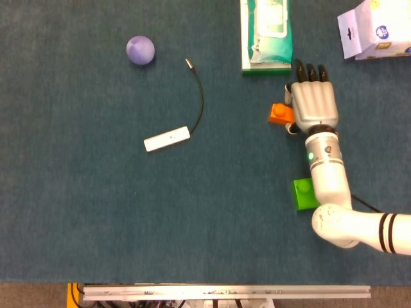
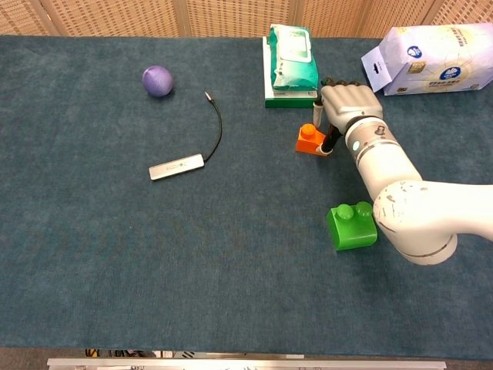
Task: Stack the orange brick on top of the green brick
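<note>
Just one orange brick (image 2: 310, 139), one green brick (image 2: 352, 226), right hand (image 1: 313, 102) against the orange, grasp unclear

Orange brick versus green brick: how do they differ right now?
The orange brick looks smaller than the green brick. The orange brick lies farther back, near the wipes pack; the green brick sits nearer the table's front edge. The right hand is at the orange brick; nothing touches the green brick's studs. Both rest on the blue cloth, studs up.
</note>
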Available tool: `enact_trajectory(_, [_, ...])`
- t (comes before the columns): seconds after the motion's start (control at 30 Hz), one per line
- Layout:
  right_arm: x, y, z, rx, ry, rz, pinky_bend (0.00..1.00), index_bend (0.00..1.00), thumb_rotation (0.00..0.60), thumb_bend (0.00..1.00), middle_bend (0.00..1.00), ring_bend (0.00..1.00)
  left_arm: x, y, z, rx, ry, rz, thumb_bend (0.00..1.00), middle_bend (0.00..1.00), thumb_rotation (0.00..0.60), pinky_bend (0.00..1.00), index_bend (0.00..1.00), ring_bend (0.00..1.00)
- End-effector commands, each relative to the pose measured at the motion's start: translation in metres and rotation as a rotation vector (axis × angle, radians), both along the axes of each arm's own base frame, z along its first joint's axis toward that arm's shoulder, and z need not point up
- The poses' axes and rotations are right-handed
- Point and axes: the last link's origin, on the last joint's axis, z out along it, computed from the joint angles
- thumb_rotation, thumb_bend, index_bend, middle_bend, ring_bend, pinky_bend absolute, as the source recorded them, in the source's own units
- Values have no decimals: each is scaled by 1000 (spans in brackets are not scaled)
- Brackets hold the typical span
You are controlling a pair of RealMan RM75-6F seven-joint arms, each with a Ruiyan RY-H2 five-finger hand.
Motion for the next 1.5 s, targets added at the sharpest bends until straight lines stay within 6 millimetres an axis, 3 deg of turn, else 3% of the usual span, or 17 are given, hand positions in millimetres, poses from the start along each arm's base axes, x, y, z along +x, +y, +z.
enact_trajectory(0.03, [0,0,-1,4,1,-2,0,481,600,103,37,0,0,0,0,2,-1,0,0,592,600,539,823,463])
enact_trajectory(0.37, [0,-1,-4,26,-1,-8,0,481,600,124,37,0,1,-1,3,9,-2,2,0,591,600,539,822,462])
enact_trajectory(0.7, [-1,-3,-6,34,1,-21,0,481,600,274,37,0,-1,-1,3,9,-6,8,0,590,600,539,818,462])
enact_trajectory(1.0, [-2,0,-2,35,-4,-17,0,481,600,308,37,0,-1,-2,2,4,-8,4,0,586,600,539,807,462])
enact_trajectory(1.27, [-4,13,29,-5,-40,20,0,481,600,316,38,0,4,0,2,10,-5,-18,0,579,600,539,775,461])
enact_trajectory(1.5, [-11,40,76,-17,-84,70,0,481,600,317,40,0,11,5,-2,17,-12,-51,0,549,600,539,674,451])
